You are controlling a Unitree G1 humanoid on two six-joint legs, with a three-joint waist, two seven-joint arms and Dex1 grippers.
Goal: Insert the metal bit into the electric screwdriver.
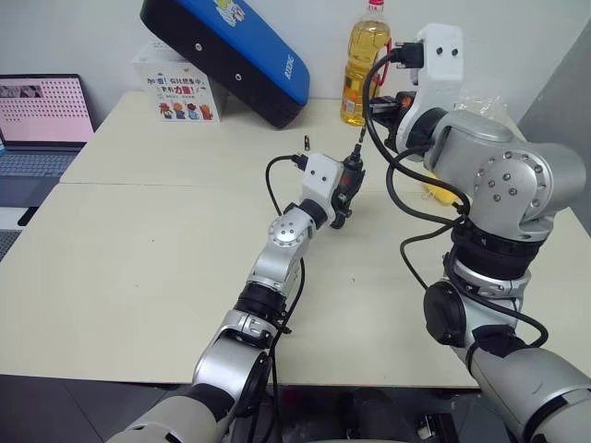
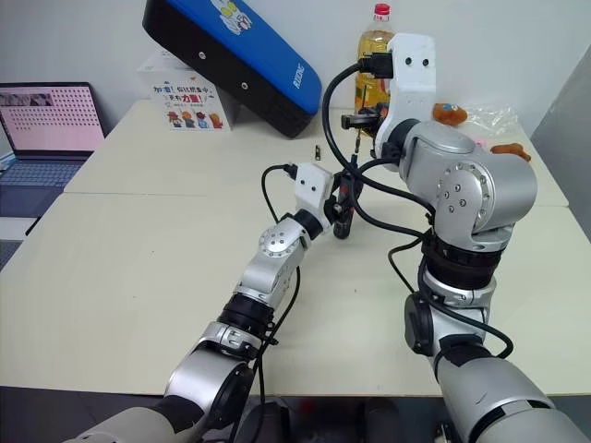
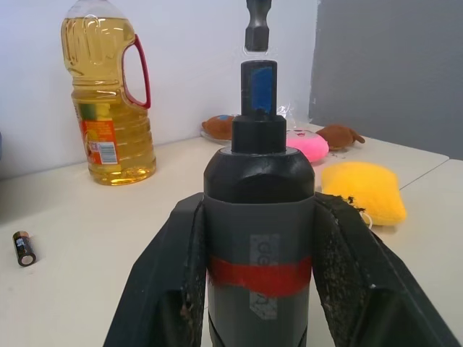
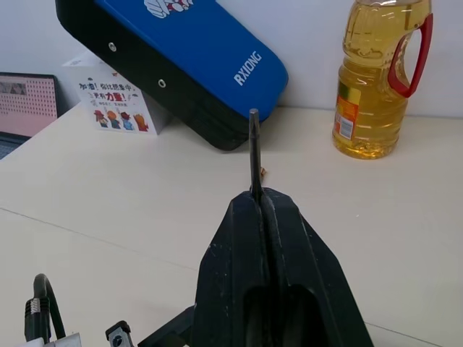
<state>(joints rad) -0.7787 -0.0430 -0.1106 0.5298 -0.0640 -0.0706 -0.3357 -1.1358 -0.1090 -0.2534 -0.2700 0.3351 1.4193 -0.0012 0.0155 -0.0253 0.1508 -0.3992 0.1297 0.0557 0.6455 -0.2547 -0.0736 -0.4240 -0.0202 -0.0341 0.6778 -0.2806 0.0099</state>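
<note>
Clamped between the two black fingers (image 3: 340, 275) of the left end effector (image 3: 259, 289), the screwdriver (image 3: 258, 238) stands nose-up, its red band level with the pads and its narrow blue-marked socket poking out beyond the fingertips. Just past that socket, with a small gap showing, hangs the lower end of the bit (image 3: 257, 25), roughly in line with the opening. The right end effector (image 4: 258, 199) has its fingers pressed together on the thin rod, which juts out from between the tips in the right wrist view.

From the head camera, the right end effector sits above and slightly behind the left one over the pale surface (image 1: 138, 258), the bit running down between them toward the screwdriver's nose (image 1: 358, 152).

Done well, the step in hand looks like a matter of alignment before travel: the rod's axis should be brought square with the socket's, then eased straight down along that line, the left end effector holding the tool steady. A tilted approach would likely catch the rim and bend or twist the slender bit in its pinch. The release should wait until the bit seats.

Beyond the left end effector stand an oil bottle (image 3: 108, 94), a small battery (image 3: 24, 248) and soft toys (image 3: 362, 189).
</note>
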